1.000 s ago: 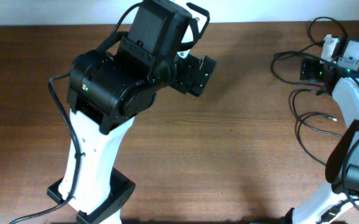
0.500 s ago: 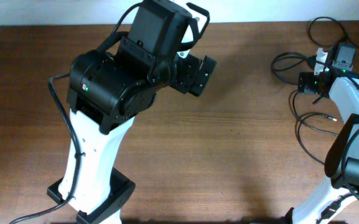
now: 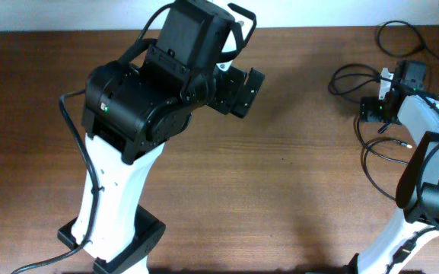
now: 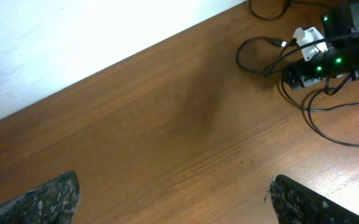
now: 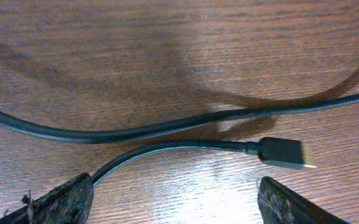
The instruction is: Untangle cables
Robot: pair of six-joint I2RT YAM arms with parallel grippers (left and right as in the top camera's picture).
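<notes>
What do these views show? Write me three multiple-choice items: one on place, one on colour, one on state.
1. Where on the table do the cables lie?
A) far right, by the right arm
B) centre
C) back left corner

2. Cable colour?
A) white
B) black
C) red

3. The right jaws are:
A) shut on a cable
B) open near the plug
C) out of view

Key: A, the overhead view shows the loops at the right edge; B, both wrist views show black cords; B, the fingertips stand wide apart with the plug lying on the wood beyond one of them.
</notes>
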